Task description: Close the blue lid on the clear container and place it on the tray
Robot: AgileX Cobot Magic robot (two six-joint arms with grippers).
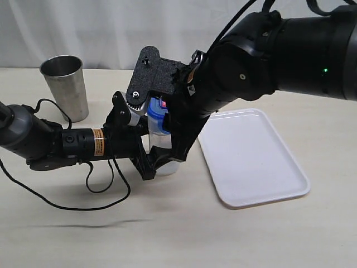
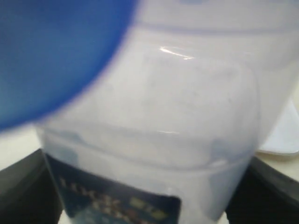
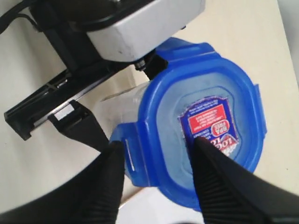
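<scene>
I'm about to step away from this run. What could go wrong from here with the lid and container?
1. The right fingers straddle one edge of the blue lid, not its centre. Pressing there might tilt the lid instead of seating it.
2. The left fingers hold the clear container only by its sides, so a downward push could make it slip.

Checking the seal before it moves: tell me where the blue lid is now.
Exterior view, centre: the blue lid sits atop the clear container, left of the tray and right of the steel cup.
</scene>
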